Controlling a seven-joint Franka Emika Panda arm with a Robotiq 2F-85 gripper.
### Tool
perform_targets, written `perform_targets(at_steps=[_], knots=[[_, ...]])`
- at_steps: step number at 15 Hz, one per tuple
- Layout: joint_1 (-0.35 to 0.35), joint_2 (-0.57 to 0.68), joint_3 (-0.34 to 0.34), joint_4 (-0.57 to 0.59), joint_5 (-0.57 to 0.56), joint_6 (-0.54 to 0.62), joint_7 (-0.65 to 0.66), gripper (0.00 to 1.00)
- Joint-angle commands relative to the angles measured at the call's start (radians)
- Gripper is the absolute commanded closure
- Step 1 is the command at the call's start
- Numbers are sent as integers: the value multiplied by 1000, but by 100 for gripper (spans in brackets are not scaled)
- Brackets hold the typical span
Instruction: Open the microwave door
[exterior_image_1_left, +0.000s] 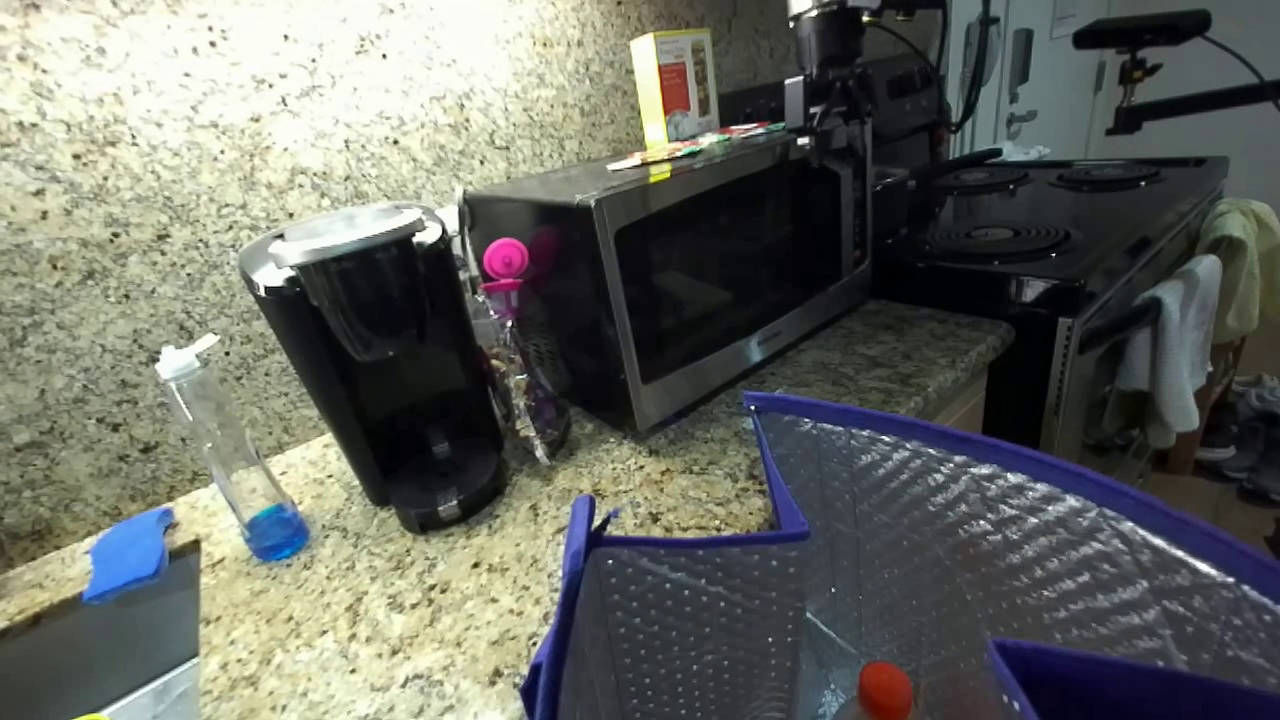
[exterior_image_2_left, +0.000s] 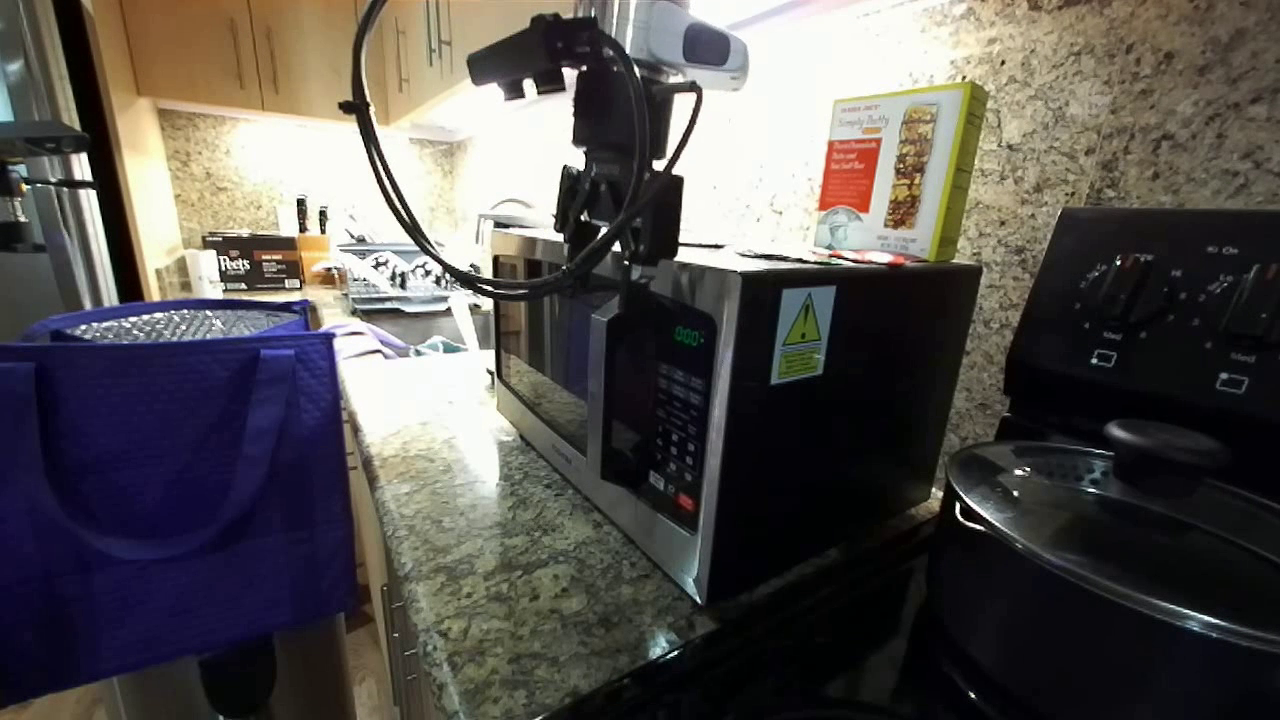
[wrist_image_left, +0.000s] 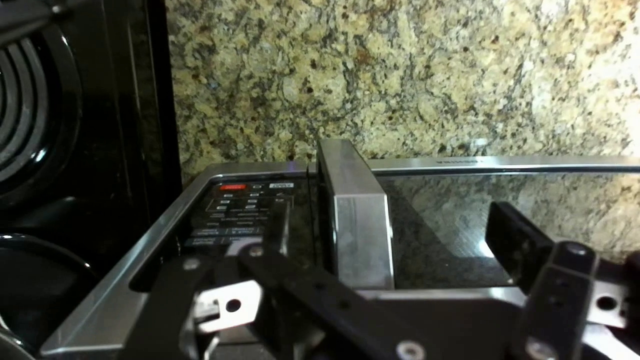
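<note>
- OK, L in wrist view: ctrl panel (wrist_image_left: 235, 215), w/ a finger (wrist_image_left: 275, 227) over it.
- Mid: handle (wrist_image_left: 360, 215) btwn the fingers; gripper (wrist_image_left: 392, 222) spread wide, holding nothing; contact, can't tell.
- R: microwave door (wrist_image_left: 450, 220), closed by the look of it, on front of the microwave (exterior_image_2_left: 760, 430).
- Step's prob. the grasp: center handle btwn fingers, go down a bit for more overlap, pinch, then pull slow, arcing as the door swings (prob. hinged opp. the panel).
- In an exterior view, far L: purple bag (exterior_image_2_left: 165, 450), not in wrist view; might foul the swing, so check clearance first.
- Farther R there: gripper at handle's upper end, plus a lit 0:00 clock (exterior_image_2_left: 688, 336), which wrist view doesn't show.
</note>
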Motion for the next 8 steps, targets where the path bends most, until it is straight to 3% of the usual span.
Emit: perform_targets(at_steps=[1, 2, 3, 4, 8], knots=[[14, -18, 7, -29, -26, 41, 140, 0], [16, -13, 10, -29, -17, 40, 164, 0], [19, -7, 12, -30, -12, 39, 185, 25], [23, -2, 15, -33, -8, 38, 197, 26], [24, -7, 15, -39, -14, 40, 213, 51]])
